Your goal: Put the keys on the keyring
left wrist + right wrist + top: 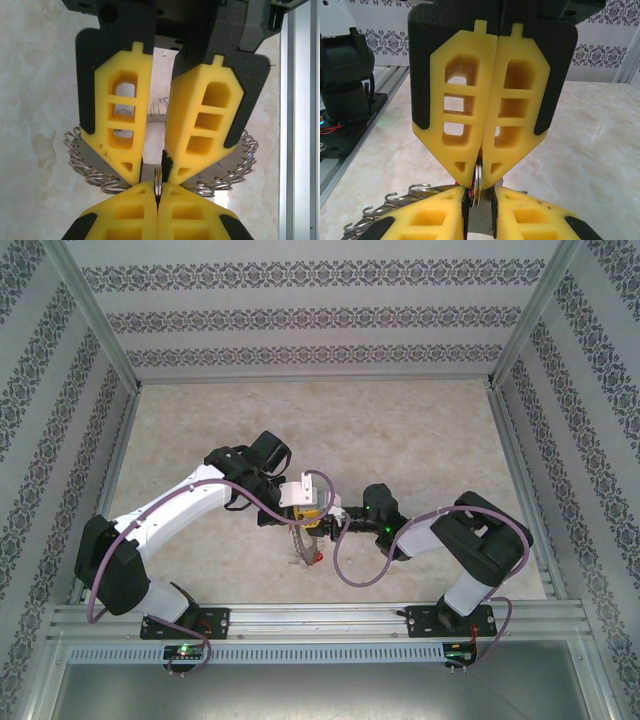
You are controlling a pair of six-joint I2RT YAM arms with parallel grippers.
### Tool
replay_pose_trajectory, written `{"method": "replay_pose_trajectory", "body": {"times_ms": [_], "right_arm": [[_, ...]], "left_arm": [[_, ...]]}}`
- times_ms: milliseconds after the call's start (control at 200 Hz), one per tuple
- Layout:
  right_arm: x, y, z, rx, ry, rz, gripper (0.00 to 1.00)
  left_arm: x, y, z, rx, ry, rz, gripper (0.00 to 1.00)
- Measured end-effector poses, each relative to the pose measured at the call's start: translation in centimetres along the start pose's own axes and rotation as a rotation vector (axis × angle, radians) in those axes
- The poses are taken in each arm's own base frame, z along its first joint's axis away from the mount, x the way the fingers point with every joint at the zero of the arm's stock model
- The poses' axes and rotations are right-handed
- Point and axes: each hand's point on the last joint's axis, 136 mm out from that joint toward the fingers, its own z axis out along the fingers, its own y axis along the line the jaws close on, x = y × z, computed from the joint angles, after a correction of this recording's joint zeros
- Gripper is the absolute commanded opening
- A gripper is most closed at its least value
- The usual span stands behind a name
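Desk [430, 440] middle, toward near edge: left gripper [152, 175] clamped tight on the keyring [82, 155]; right gripper [476, 175] closing on a small split ring [477, 189], red key [318, 558] beside. Threading step, likely. Next, you need fine alignment.

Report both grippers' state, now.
Left gripper: shut on the keyring.
Right gripper: closing on a small ring.
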Motion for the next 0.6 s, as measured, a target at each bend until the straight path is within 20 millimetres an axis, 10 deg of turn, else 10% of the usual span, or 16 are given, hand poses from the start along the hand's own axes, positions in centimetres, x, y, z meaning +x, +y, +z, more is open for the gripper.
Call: {"method": "replay_pose_trajectory", "body": {"times_ms": [135,600], "right_arm": [[0.02,0.03,0.16,-0.002,-0.011,0.010,0.00],[-0.57,0.24,-0.31,0.013,-0.045,0.019,0.00]], "left_arm": [[0.04,0.05,-0.01,-0.002,0.001,-0.001,0.01],[-0.16,-0.36,-0.46,-0.067,-0.097,0.009,0.12]]}}
